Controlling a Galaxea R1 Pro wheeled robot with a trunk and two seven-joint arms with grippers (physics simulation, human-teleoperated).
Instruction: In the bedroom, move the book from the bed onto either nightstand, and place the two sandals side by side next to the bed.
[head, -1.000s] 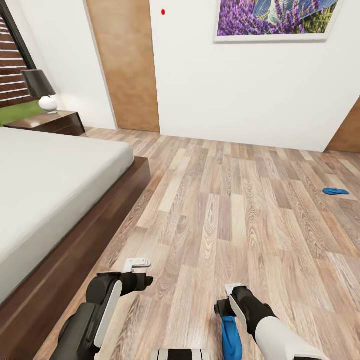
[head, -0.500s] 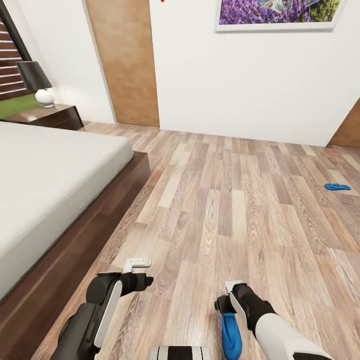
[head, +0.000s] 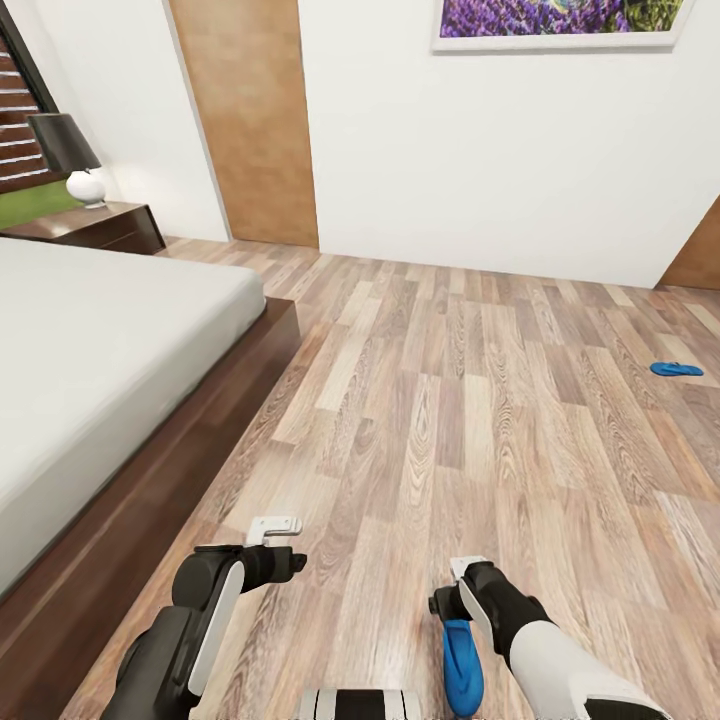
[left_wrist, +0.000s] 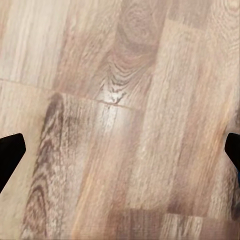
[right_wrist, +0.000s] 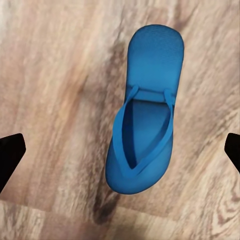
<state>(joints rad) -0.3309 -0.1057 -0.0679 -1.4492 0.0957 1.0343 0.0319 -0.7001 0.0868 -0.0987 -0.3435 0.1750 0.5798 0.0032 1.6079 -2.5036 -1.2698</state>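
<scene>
We are standing on the wooden floor with the bed as our landmark, its off-white mattress and low dark frame running along our left side. Beyond the far end of the bed, the nightstand is sitting against the wall, carrying a lamp with a dark shade and a white base. No book is showing on the part of the mattress we are seeing.

One blue sandal is lying flat on the floor directly under our right gripper, well apart from the bed frame, strap side up. In the right wrist view the two dark fingers are spread wide at either side of the sandal and are not touching it, so the right gripper is holding nothing.

The other blue sandal is lying on the floor far from the bed, toward the right wall, well apart from the first sandal.

Our left gripper is hovering over bare floor just beside the bed frame. In the left wrist view its fingers are also spread wide, with only wood planks between them.

A wooden door is standing in the wall past the foot of the bed, and a framed purple picture is hanging on the wall beyond it.
</scene>
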